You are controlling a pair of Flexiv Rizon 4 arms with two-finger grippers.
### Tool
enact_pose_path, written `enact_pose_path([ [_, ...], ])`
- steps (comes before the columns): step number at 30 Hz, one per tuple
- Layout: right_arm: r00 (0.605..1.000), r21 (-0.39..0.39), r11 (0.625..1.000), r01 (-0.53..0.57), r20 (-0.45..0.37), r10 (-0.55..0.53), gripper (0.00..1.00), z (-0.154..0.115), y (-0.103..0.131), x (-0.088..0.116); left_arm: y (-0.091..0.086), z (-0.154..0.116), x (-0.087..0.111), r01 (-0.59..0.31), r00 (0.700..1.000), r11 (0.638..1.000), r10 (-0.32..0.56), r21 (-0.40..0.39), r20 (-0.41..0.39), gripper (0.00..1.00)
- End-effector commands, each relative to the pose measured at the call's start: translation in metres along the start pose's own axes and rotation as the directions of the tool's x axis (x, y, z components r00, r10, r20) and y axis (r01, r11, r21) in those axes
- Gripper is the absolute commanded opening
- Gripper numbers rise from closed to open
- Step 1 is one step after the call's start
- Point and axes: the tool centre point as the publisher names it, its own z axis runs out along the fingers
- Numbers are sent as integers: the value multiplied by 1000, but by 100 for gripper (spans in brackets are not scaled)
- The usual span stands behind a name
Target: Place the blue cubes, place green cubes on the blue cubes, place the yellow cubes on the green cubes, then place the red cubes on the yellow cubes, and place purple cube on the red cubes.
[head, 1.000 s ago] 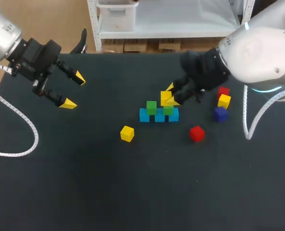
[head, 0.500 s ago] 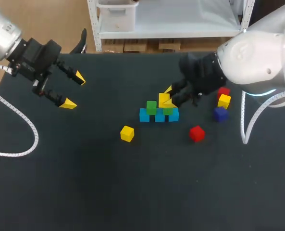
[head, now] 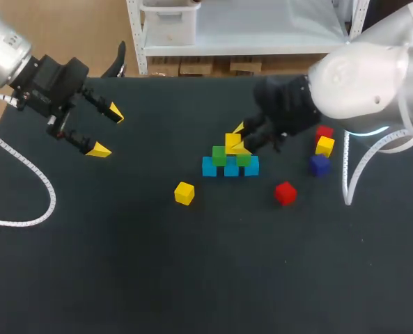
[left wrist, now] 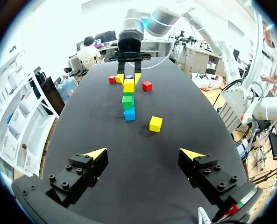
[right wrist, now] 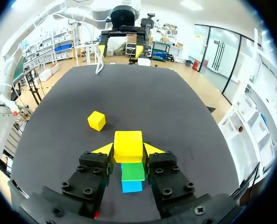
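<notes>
Placement on the yellow tier is in progress. We find the right claw (head: 238, 138) pinching a yellow cube (head: 231, 141) from two sides. It holds the cube directly over the two green cubes (head: 219, 155), which sit on the row of three blue cubes (head: 231, 169) near the middle of the surface (head: 122, 264).

Change noted over the last second: the right arm has carried the cube sideways. It stood over the green cube nearer that arm and now stands over the seam between the two. The right wrist view shows green and then blue directly beneath the held cube. We cannot tell whether the cube already touches the green tier.

No other item has shifted. The left claw (head: 106, 131) remains spread and empty, well apart from the stack at the far left of the surface.

We judge the cube to be lined up and close to release. A bridge across two cubes tolerates little offset, so the descent needs care.

Outstanding stock:
- a second yellow cube (head: 184, 193) in front of the stack
- a third yellow cube (head: 324, 146)
- two red cubes (head: 285, 193)
- the purple cube (head: 320, 165) to the right

The red and purple tiers are not yet begun.
</notes>
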Motion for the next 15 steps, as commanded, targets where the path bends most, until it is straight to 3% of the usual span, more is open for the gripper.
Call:
enact_pose_path([
  [1, 1000, -5, 1000, 1, 1, -1, 0, 4, -5, 0, 0, 0, 1, -4, 1000, 1000, 4, 0, 3, 100],
  [15, 1000, -3, 1000, -11, -15, 11, 0, 5, -8, 5, 0, 0, 1, -4, 1000, 1000, 4, 0, 3, 100],
])
